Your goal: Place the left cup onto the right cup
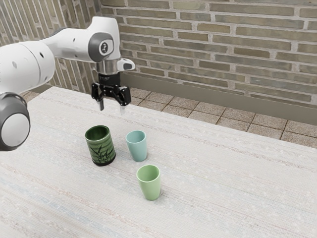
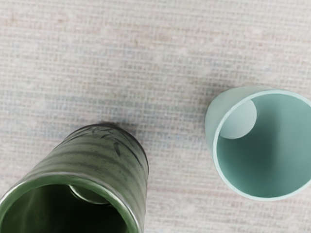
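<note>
The pincer hung open and empty above the desk, near the dark green cup — the left one, upright just beside the teal cup. An off-centre descent could clip that close neighbour — or the green cup's wide rim — and topple either.

Three cups stand upright on my table. On the exterior view's left is the left cup, and just beside it to the right, not touching, the middle cup. The third cup sits in front of the middle one, nearer the camera, a touch further right and apart from it. My gripper hangs in the air above and behind the first two. From the wrist, those two sit side by side with bare table between them.
</note>
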